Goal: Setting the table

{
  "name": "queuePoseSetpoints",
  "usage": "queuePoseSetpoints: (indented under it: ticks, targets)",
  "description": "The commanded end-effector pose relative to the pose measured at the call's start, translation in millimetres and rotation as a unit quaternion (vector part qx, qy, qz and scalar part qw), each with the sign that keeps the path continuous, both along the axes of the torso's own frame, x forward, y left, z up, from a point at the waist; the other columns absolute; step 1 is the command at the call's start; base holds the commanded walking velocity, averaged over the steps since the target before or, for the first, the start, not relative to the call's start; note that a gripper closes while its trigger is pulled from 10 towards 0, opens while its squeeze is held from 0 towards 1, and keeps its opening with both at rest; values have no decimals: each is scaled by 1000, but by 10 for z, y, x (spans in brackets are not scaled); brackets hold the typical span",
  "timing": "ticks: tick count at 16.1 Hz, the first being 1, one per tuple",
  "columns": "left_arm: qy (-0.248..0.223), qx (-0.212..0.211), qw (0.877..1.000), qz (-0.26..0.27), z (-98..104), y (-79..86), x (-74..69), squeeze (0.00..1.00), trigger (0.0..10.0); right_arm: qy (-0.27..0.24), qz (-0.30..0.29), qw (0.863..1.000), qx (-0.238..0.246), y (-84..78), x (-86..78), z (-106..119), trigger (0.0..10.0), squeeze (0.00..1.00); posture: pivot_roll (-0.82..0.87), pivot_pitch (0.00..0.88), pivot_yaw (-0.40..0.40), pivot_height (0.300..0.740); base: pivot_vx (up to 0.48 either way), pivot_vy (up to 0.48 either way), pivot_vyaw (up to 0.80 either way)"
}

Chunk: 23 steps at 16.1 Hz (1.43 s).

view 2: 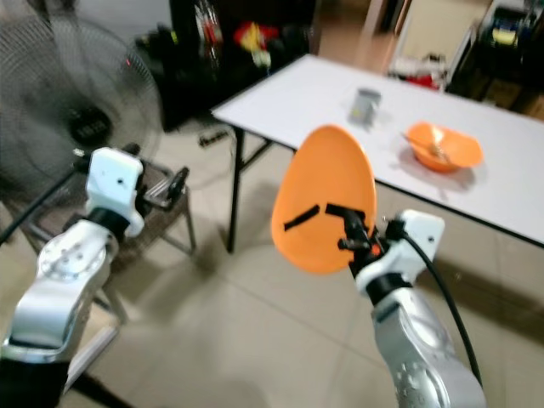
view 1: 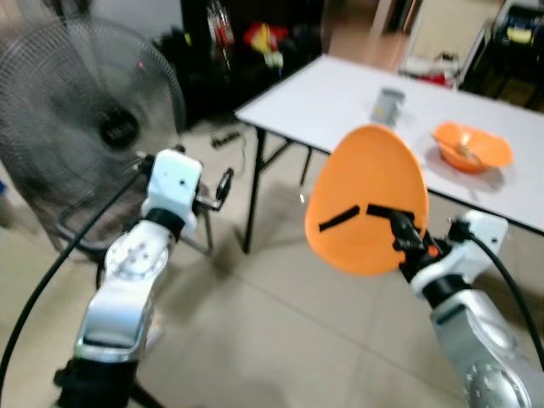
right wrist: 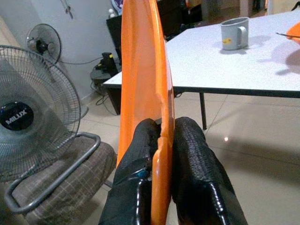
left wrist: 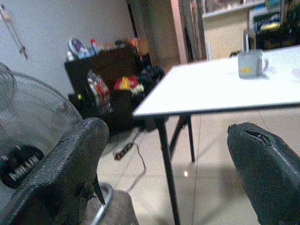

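From the left eye I see my right tool (view 1: 361,217) clenched on an orange plate (view 1: 367,200), one black finger across its near face and the plate held upright on edge, in the air above the tiled floor (view 1: 280,340). The plate hangs just short of the near edge of the white bench (view 1: 340,93). On the bench sit a grey mug (view 1: 388,105) and, to its right, an orange bowl (view 1: 472,146). My left tool (view 1: 223,189) is raised on the left, in front of a standing fan (view 1: 85,119); I cannot judge its gap from here.

The right eye gives me the same layout, with the plate between me and the bench.

The left wrist view shows the left tool's fingers (left wrist: 70,168) spread wide apart with nothing between them, the bench's corner and the mug (left wrist: 251,64) beyond.

The right wrist view shows the right tool's fingers (right wrist: 197,168) pinched on the plate's rim (right wrist: 143,84), one on either face, the plate standing edge-on. The mug (right wrist: 234,33) sits far off on the bench, and the fan (right wrist: 28,122) stands to the left over a checked cushion (right wrist: 61,183) in a metal frame.
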<state>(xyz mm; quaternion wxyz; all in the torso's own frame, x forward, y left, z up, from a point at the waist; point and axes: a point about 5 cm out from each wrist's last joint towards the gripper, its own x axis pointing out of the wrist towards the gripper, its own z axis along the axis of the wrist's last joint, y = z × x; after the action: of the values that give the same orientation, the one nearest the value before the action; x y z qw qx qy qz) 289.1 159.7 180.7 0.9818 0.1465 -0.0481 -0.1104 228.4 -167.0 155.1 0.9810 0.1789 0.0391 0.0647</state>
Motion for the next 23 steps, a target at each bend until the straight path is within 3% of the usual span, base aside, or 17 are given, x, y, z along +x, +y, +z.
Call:
queuePoseSetpoints:
  ticks: [1,4,13,23]
  targets:
    - [4,-12,1000,-12,-2,-84,11,0,10000,-20,-13,1000,-6,-66,-13,81,10000,0,43,0,-46,740,0,0,-581]
    - [4,-20,1000,0,-15,-75,16,0,10000,-11,-7,999,-34,-76,50,68,10000,0,39,0,-61,740,0,0,0]
    - [23,-49,999,-5,-88,-39,-35,0,10000,-14,-6,999,-51,-90,103,51,10000,0,40,0,-64,740,0,0,0]
    - [17,-53,998,-8,-58,-29,-35,0,10000,-17,-11,997,-74,-73,128,45,10000,0,47,0,-70,740,292,0,0]
